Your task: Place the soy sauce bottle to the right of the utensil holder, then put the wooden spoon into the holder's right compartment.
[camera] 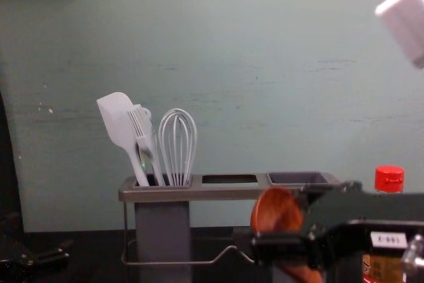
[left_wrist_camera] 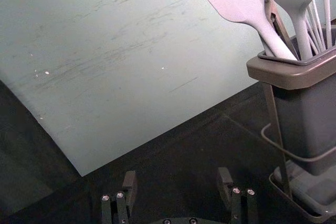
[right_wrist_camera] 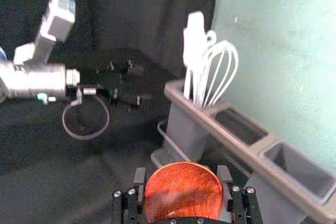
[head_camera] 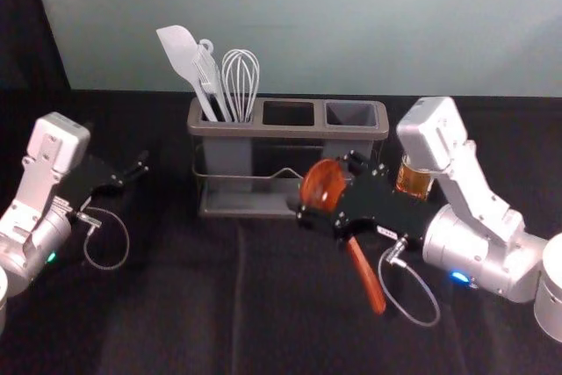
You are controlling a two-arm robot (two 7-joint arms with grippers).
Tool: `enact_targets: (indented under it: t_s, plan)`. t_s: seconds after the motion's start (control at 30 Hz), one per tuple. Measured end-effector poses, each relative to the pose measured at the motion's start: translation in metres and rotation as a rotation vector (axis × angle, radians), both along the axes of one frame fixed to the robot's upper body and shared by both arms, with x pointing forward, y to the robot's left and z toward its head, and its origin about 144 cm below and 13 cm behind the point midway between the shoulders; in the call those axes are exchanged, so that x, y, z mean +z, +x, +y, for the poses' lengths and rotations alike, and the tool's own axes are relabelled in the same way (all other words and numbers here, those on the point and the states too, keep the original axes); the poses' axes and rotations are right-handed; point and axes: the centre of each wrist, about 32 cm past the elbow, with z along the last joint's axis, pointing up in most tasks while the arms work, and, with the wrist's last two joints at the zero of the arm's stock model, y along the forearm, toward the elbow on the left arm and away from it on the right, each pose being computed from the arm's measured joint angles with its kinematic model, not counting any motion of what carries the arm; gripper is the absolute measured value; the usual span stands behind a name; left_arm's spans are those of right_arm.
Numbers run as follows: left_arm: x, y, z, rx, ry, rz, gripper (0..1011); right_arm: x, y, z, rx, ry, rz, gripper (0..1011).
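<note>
Right claw (right_wrist_camera: 182,176) pinches wooden spoon (head_camera: 321,178) near the bowl (right_wrist_camera: 184,195) before holder (head_camera: 290,130), handle (head_camera: 365,275) slanting down (presumably for handle-first insertion); left claw (left_wrist_camera: 177,179) parked spread, left side; soy bottle (head_camera: 414,179) right.

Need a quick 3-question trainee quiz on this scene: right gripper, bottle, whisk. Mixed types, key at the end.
1. Multiple choice: what does the right gripper, in front of the utensil holder, hold? (a) a fork (b) the wooden spoon (c) a spatula
2. True or false: the soy sauce bottle stands to the right of the holder.
3. Fill in: the whisk stands in the holder's ____ compartment.
Key: 1 b; 2 true; 3 left.
</note>
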Motion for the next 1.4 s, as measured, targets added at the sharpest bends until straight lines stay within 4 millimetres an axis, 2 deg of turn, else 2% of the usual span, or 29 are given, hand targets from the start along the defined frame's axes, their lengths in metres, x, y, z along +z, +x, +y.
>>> enact_targets:
  t_s: [0.4, 0.7, 0.9, 1.4]
  plan:
    - [0.000, 0.000, 0.000, 0.000, 0.000, 0.000, 1005, 0.009, -0.010, -0.009, 0.025, 0.096, -0.168, 839]
    - [0.000, 0.000, 0.000, 0.000, 0.000, 0.000, 1005, 0.018, -0.010, -0.016, 0.034, 0.167, -0.264, 839]
    - [0.000, 0.000, 0.000, 0.000, 0.000, 0.000, 1005, 0.025, -0.001, -0.021, 0.037, 0.225, -0.309, 839]
    - [0.000, 0.000, 0.000, 0.000, 0.000, 0.000, 1005, 0.054, 0.043, -0.033, -0.005, 0.315, -0.352, 839]
